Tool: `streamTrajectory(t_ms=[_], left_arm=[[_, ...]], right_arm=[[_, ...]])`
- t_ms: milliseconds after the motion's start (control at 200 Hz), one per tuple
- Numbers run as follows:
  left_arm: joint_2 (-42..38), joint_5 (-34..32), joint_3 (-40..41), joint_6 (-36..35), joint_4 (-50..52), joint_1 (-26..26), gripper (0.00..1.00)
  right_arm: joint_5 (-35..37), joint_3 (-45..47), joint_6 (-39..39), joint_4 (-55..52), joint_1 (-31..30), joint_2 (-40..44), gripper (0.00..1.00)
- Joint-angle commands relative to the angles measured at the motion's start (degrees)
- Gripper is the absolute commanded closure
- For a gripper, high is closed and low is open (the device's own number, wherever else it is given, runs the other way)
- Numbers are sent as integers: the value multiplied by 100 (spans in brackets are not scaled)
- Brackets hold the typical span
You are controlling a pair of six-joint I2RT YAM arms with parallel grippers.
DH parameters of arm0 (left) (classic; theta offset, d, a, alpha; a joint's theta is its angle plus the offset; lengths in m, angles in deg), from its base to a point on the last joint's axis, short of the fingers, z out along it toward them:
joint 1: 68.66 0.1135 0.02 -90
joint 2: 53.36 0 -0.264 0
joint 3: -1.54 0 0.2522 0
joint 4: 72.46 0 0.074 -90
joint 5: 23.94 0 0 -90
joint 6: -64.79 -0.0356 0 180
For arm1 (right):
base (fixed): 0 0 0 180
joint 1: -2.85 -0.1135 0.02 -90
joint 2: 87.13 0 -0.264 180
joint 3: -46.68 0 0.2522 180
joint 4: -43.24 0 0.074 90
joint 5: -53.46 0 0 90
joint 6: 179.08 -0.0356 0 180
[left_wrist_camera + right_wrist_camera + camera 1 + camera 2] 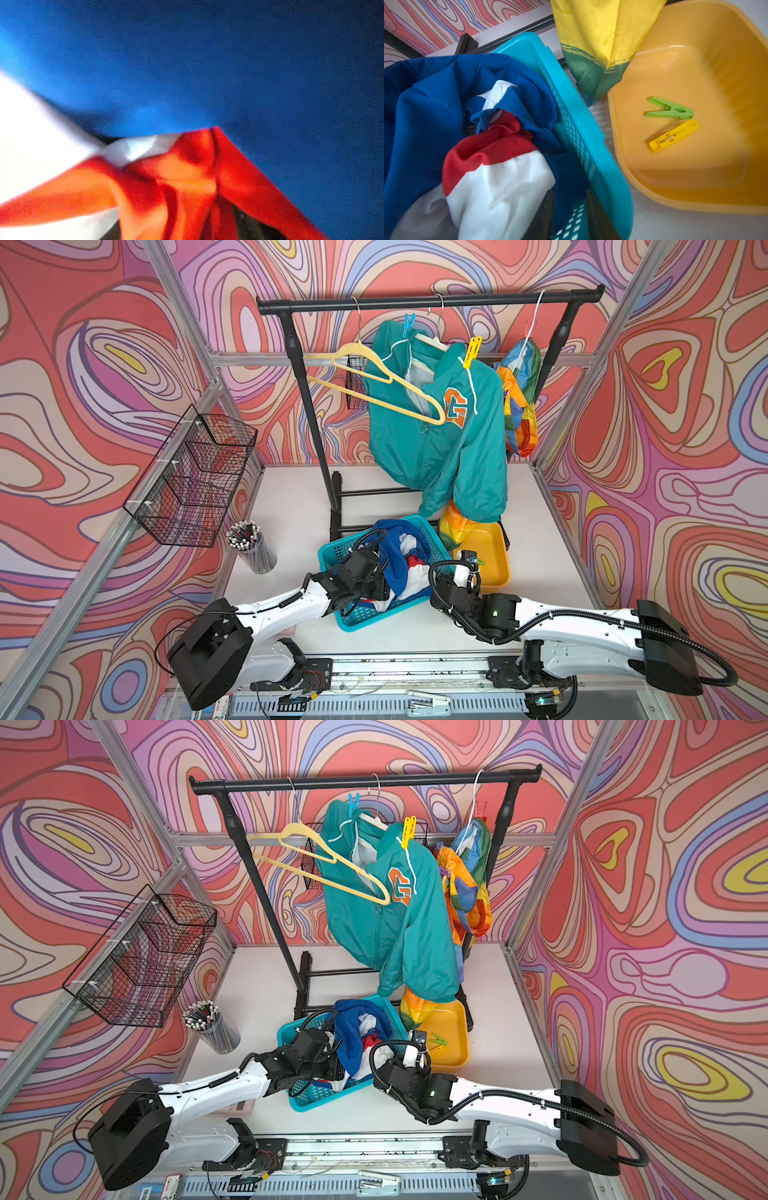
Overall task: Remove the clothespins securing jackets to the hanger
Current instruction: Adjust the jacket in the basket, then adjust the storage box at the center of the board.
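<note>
Left hand (380,587) in blue jacket (399,547), width untellable; right hand (569,194) slightly parted, empty, over basket (577,124).

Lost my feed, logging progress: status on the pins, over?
Right gripper open, empty; left gripper buried in blue jacket, state unclear. Blue clothespin, yellow clothespin on teal jacket; green clothespin in orange tub. Bare hanger crosses teal jacket.

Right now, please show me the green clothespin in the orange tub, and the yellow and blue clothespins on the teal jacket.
green clothespin (675,111): right wrist view, middle, by the spring.
yellow clothespin (472,351): in a top view, middle of its body.
blue clothespin (409,325): in a top view, middle of its body.
</note>
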Motion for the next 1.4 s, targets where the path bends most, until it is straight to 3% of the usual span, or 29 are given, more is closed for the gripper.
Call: streamTrajectory(t_ms=[0, 155, 315, 536, 731, 911, 1102, 1227, 1397], left_arm=[[-427, -264, -41, 224, 345, -79, 30], [-1273, -681, -91, 293, 850, -99, 22], [-2130, -1464, -218, 489, 2080, -99, 4], [-3068, -2549, -258, 870, 3413, -98, 0], [-3295, -3324, -371, 1283, 4197, 91, 0], [-3086, -2537, -152, 1066, 3808, 724, 0], [-2557, -1902, 17, 825, 3039, 917, 3], [-2293, -1706, 42, 668, 2688, 988, 13], [-1968, -1412, 55, 420, 2282, 1008, 34]], right_arm=[[-209, 16, 5, -717, -43, 122, 71], [-100, -438, 664, -853, -43, 217, 69], [91, -890, 1027, -1139, -38, 180, 65], [271, -1069, 1841, -772, -41, 708, 55], [522, -1456, 2531, -736, -68, 969, 53], [1086, -2122, 3463, -670, -302, 964, 53], [1140, -2560, 4504, -267, -305, 1067, 50], [1067, -2816, 5061, -221, -305, 1146, 46], [1182, -3107, 5412, -446, -305, 1243, 43]])
